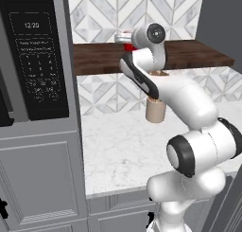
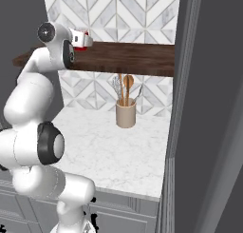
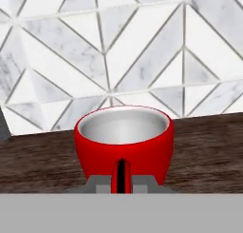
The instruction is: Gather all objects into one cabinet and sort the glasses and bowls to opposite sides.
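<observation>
The arm is reaching up to the dark wooden shelf [image 1: 198, 53], and its claw [image 3: 122, 177] is sitting at a small red cup [image 3: 123, 144] that is standing upright on the shelf board, close to the tiled wall [image 3: 118, 51]. In the hand view the cup is showing a pale grey inside and a glossy red wall, and the two grey tips are sitting below its near rim with the red handle between them, so the claw is at the handle of the cup. From the left base view a bit of red [image 1: 128, 47] is peeking out beside the wrist, and from the right base view the cup [image 2: 83, 41] is showing just past the hand at the shelf's left part. Below the shelf, a beige crock [image 2: 126, 112] with wooden spoons is standing on the marble bench [image 2: 118, 151], well apart from the cup.
</observation>
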